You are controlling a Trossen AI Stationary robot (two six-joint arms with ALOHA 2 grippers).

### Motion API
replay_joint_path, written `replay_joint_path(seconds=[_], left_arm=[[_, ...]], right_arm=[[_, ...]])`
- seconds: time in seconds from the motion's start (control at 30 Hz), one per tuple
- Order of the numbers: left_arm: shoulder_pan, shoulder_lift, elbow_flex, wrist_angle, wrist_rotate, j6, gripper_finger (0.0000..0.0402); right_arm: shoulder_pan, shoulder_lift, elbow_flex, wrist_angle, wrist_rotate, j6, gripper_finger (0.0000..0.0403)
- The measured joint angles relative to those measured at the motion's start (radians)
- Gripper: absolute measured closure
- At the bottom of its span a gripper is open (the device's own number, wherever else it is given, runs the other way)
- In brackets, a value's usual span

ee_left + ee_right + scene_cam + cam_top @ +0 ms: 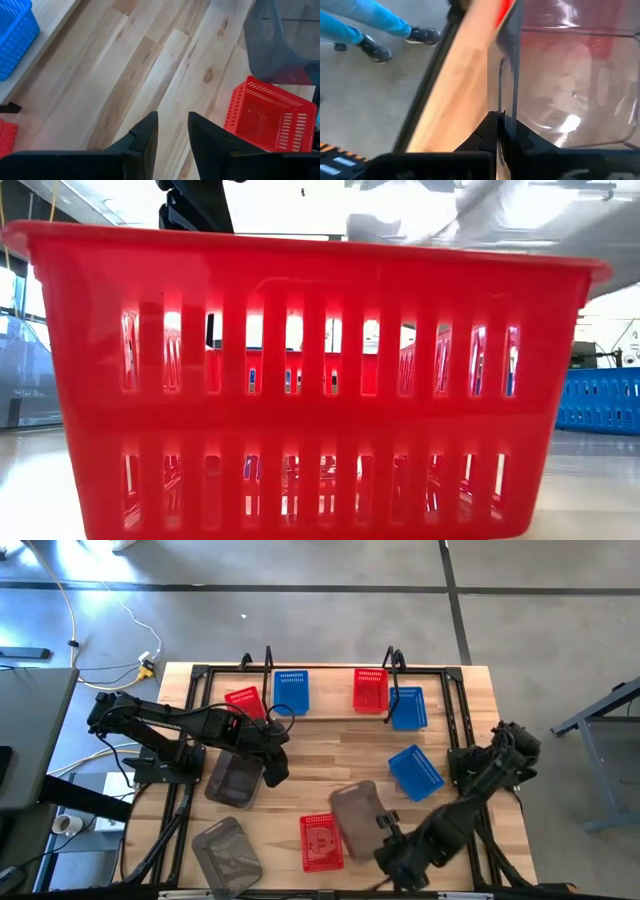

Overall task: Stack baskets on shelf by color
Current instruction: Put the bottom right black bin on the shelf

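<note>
The right gripper (499,131) is closed on the thin wall of a smoky translucent grey basket (358,814), held near the front edge of the table (360,745) just right of a red basket (321,841). The glossy plastic of the held basket is seen from the right wrist view, its fingers pinching the rim.

The left gripper (172,131) is poised above bare wood left of centre, its two dark fingers slightly parted with nothing between them. A second grey basket (233,780) lies just beside it, and a third (227,852) sits at the front left corner.

The table is of pale planked wood with visible grain and knots. Slotted mesh sides are shown closely in the low view, where the red basket fills the frame and appears empty.

On the pale wooden shelf (330,718) at the back, two red and two blue baskets are arranged. A third blue basket (415,771) rests on the table at the right.

A person's legs (365,22) in blue trousers and dark shoes are visible on the floor beyond.
</note>
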Motion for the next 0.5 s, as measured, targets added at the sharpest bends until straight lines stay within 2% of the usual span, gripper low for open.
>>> replay_joint_path(seconds=[0.3,0.5], left_arm=[[0.009,0.000,0.000,-0.003,-0.049,0.051,0.0303],[0.060,-0.009,0.000,-0.098,-0.108,0.084,0.0303]], right_arm=[[-0.158,0.000,0.029,-0.087,0.062,-0.111,0.0403],[-0.264,-0.009,0.029,-0.103,0.084,-0.176,0.0403]])
